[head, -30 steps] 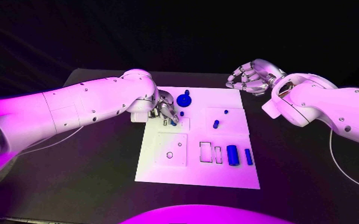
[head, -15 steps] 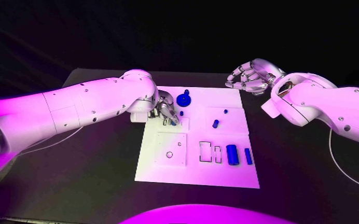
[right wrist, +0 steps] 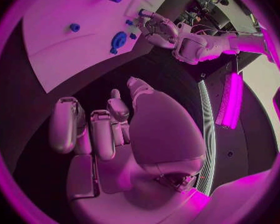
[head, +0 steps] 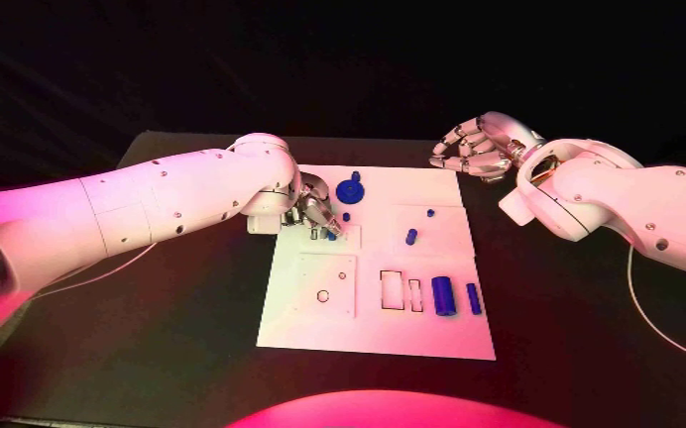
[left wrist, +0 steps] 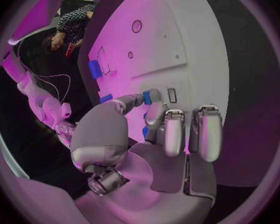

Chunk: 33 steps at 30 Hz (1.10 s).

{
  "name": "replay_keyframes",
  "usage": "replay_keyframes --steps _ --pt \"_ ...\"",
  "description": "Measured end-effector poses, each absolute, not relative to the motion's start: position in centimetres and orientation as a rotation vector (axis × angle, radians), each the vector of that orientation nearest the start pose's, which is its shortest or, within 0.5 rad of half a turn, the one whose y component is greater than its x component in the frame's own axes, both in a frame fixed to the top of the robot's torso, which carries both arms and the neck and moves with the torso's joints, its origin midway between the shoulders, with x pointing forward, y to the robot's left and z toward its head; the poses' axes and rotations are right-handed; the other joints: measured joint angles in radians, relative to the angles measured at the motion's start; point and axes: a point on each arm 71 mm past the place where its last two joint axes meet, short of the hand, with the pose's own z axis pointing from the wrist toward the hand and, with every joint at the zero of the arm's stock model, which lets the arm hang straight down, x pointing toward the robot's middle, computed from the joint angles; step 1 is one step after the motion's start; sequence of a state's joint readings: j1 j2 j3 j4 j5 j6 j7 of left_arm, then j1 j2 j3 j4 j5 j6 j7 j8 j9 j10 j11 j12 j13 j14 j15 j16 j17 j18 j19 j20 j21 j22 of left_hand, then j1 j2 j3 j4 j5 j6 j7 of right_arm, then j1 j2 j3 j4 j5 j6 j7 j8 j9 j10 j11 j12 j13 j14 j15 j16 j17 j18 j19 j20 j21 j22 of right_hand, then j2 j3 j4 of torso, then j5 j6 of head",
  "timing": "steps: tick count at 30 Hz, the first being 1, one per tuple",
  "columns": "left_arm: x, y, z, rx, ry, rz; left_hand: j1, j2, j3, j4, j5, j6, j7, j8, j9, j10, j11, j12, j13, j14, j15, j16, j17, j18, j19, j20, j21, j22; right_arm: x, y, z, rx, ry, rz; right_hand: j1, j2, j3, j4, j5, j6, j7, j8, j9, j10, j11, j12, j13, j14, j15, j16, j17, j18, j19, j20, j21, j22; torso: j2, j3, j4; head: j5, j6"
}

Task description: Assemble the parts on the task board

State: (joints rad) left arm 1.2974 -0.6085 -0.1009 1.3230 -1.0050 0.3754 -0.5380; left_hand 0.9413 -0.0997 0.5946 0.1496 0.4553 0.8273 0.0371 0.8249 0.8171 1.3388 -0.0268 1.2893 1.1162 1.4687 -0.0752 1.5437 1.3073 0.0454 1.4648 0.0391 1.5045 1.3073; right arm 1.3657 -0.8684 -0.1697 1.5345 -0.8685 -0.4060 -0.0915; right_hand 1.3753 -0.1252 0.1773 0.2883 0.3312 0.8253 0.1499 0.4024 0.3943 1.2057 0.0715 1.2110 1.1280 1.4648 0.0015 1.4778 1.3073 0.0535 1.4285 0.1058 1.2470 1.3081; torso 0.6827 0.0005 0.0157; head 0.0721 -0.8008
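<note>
The white task board (head: 379, 334) lies in the middle of the black table. My left hand (head: 314, 210) is over the board's far left part, and its thumb and a finger pinch a small blue part (left wrist: 147, 97) above the board surface (left wrist: 177, 45). My right hand (head: 476, 149) hovers beyond the board's far right corner with its fingers (right wrist: 84, 127) curled in on nothing. A blue disc (head: 352, 190) and several small blue pegs (head: 411, 237) sit on the far half. A blue cylinder (head: 445, 295) and a thinner blue bar (head: 473, 298) lie at the near right.
A square inset with a small hole (head: 327, 284) and two empty rectangular slots (head: 392, 289) take up the board's near half. Bare black table (head: 186, 309) surrounds the board on both sides. The right wrist view also catches the left hand (right wrist: 155, 30) at the board.
</note>
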Motion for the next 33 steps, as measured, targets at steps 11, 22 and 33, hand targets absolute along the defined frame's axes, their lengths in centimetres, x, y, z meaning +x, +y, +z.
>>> replay_keyframes --steps 11,22,33 --pt "50.63 15.48 -22.0 0.015 2.517 -0.384 -0.007 0.011 0.003 0.013 0.0 -0.001 0.004 -0.001 0.0 -0.004 0.004 0.0 -0.001 0.0 0.0 0.0 0.0 0.0 0.0 0.0 -0.004 0.0 49.91 -22.32 -15.48 0.375 1.707 0.822 0.0 0.0 0.0 0.0 0.0 0.0 0.0 0.0 0.001 0.0 0.0 0.0 0.0 0.0 0.0 0.0 0.001 0.0 0.0 0.0 0.0 0.0 0.0 -0.0001 -0.0004 0.0 0.003" --pt "50.65 15.71 -22.05 0.009 2.519 -0.382 -0.036 -0.019 -0.09 0.079 -0.025 0.002 0.007 -0.01 0.0 -0.008 0.007 0.0 -0.003 0.0 0.0 0.0 0.0 0.0 0.0 0.0 -0.007 0.0 49.91 -22.37 -15.48 0.376 1.707 0.821 0.0 0.0 0.003 0.003 0.0 0.0 0.0 0.0 0.001 0.0 0.0 0.0 0.0 0.0 0.0 0.0 0.001 0.0 0.0 0.0 0.0 0.0 0.001 -0.0003 0.0 -0.002 0.003" --pt "50.55 16.01 -22.05 0.004 2.519 -0.381 -0.017 -0.041 -0.199 0.143 -0.217 0.002 0.007 -0.021 0.004 -0.008 0.007 -0.004 -0.003 0.0 0.0 0.0 0.0 0.0 0.0 0.0 -0.008 0.0 49.91 -22.42 -15.48 0.376 1.707 0.82 0.0 0.0 0.003 0.003 0.0 0.0 0.0 0.0 0.001 0.0 0.0 0.0 0.0 0.0 0.0 0.0 0.001 0.0 0.0 0.0 0.0 0.0 0.0 -0.0002 0.0001 -0.001 0.004"
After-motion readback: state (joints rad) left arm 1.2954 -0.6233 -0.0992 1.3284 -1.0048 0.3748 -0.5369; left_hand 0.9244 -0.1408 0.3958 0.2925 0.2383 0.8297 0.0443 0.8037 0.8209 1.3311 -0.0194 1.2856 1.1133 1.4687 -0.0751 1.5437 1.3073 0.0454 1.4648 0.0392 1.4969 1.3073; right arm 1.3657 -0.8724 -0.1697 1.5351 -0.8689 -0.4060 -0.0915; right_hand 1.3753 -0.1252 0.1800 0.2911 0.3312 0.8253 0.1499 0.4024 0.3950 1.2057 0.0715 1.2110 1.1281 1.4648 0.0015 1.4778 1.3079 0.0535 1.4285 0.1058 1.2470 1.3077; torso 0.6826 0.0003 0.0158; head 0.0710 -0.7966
